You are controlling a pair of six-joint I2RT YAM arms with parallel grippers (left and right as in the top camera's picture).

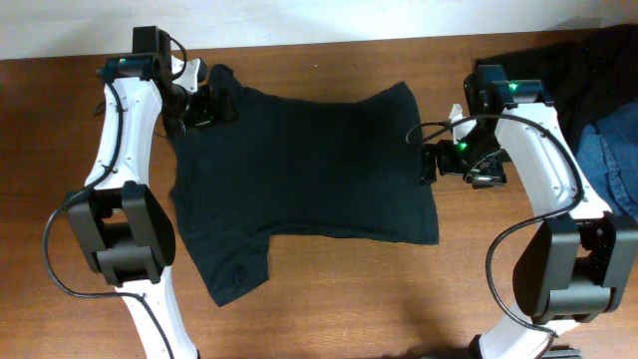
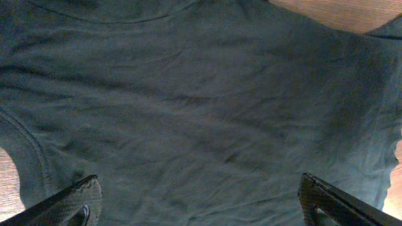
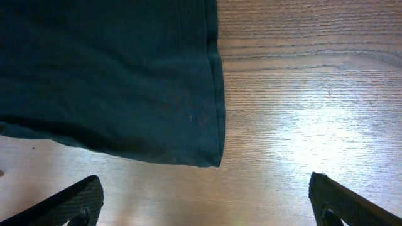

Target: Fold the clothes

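Overhead, left gripper (image 2: 200, 188) and right gripper (image 3: 206, 182) gape empty; by the shirt's right edge, a shallow pinch could miss the shirt (image 1: 299, 170).

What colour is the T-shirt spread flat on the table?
The T-shirt is plain and very dark, near black with a teal tinge, no print visible. It shows best in the overhead view.

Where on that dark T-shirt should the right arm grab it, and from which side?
The hem corner, approached from the wooden table beside it: the T-shirt lies flat, so only its edge gives the open right end effector something to pinch.
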